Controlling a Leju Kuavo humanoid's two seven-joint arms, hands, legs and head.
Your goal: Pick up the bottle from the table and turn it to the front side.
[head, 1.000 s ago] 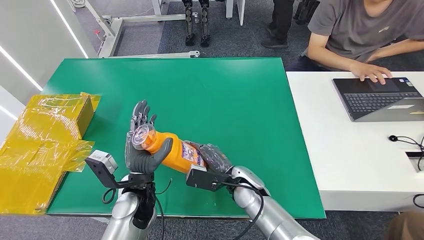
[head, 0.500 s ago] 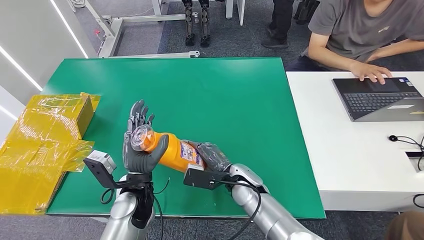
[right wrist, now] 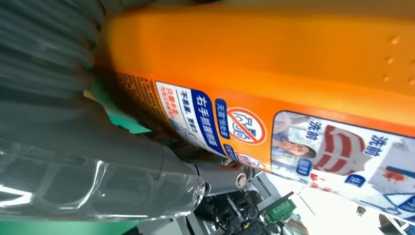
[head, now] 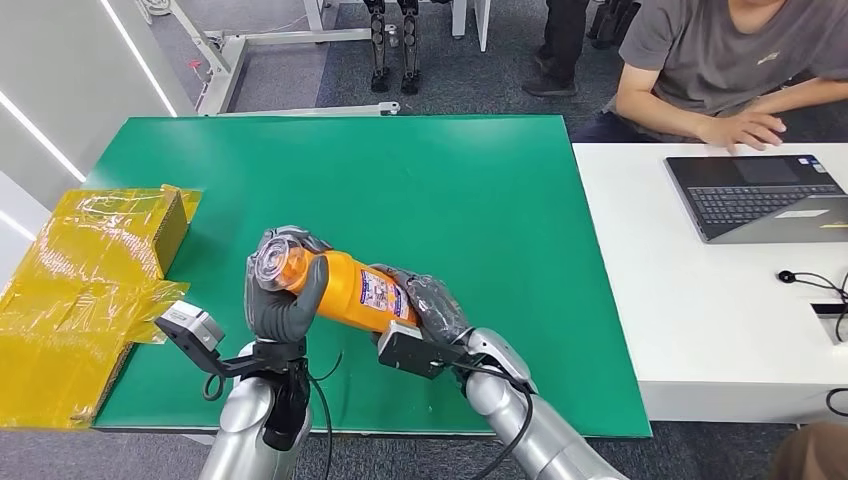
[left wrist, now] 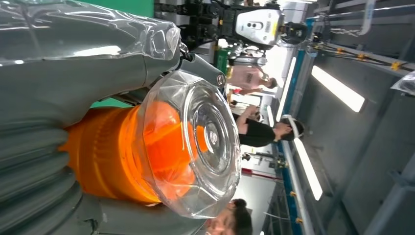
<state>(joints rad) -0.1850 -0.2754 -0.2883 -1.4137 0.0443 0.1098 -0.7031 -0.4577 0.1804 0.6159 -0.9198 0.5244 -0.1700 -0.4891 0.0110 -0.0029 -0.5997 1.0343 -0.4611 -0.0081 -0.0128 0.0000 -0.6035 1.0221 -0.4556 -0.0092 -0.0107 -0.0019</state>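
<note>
Orange plastic bottle with clear faceted cap (head: 345,288): held tilted, cap end up, above green tabletop (head: 480,200), cap toward 9 o'clock | left robot hand (head: 278,290): fingers wrapped around cap end | right robot hand (head: 432,308): clasping label end

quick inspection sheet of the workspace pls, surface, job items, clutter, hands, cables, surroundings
surface: green table, a white desk beside it.
job's things: orange bottle with clear cap, held off the table, tilted cap end up, label showing.
clutter: yellow wrapped box at the table's left edge.
hands: left hand grips the cap end; right hand holds the base end.
cables: black cables at both wrists; a cable on the desk.
surroundings: person at a laptop; a metal frame beyond.
</note>
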